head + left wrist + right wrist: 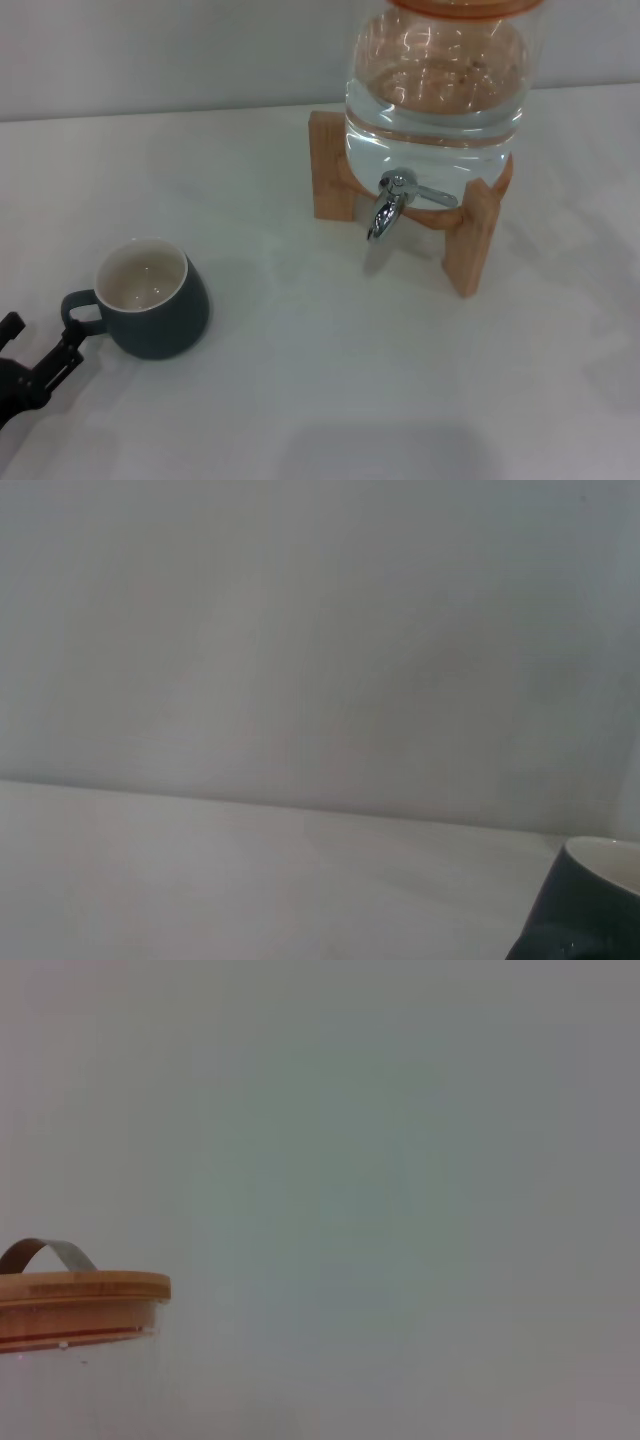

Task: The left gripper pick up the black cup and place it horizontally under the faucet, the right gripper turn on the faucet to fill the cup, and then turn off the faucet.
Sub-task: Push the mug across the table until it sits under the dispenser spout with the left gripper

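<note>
Black cup (150,298): upright on white bench (320,400), handle toward open left claw (40,352) just beside it, well apart from chrome faucet (392,203) on water jar (435,75); right claw unseen; risk: fingers nudging handle, spinning cup away.

Only a little of the robot shows: the left gripper (40,350), at the near left corner. It is matte black all over, with two thin, angular prongs forming its jaws, stepped and blocky where they join the darker body behind.
</note>
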Motion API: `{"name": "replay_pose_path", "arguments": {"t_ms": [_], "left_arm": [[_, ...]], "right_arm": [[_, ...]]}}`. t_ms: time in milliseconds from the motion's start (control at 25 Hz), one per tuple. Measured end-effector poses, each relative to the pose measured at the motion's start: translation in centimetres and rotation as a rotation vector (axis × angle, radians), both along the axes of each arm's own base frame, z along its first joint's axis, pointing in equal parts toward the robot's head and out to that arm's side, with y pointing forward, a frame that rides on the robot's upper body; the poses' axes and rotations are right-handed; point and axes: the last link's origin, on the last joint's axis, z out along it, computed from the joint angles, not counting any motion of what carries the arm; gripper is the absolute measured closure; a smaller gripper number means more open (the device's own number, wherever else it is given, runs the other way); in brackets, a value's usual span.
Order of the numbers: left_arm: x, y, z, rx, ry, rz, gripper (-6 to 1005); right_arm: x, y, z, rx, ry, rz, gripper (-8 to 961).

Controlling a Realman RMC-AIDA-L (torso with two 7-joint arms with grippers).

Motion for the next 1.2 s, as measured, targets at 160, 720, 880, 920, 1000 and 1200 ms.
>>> {"name": "replay_pose_path", "arguments": {"t_ms": [160,720,880,920,1000,1200], "left_arm": [[0.2,0.8,-0.1,-0.009,0.008,-0.003,182],[0.7,2.4,-0.1,-0.018,0.027,-0.011,233],[0.7,2.8,-0.2,-0.021,0.030,-0.007,306],[0.7,2.8,-0.2,-0.023,0.030,-0.003,324],[0.6,2.9,-0.2,-0.024,0.032,0.003,360],[0.8,3.2,-0.2,-0.024,0.030,-0.001,514]], "right_arm": [[0.0,0.0,0.0,0.001,0.002,0.000,129],[-0.1,0.6,0.0,0.006,0.003,-0.001,129],[-0.2,0.8,0.0,0.007,0.003,-0.006,129],[-0.2,0.9,0.0,0.007,0.003,-0.005,129],[-0.3,1.1,0.0,0.007,0.003,-0.004,129],[-0.3,1.2,-0.1,0.007,0.004,-0.008,129]]}}
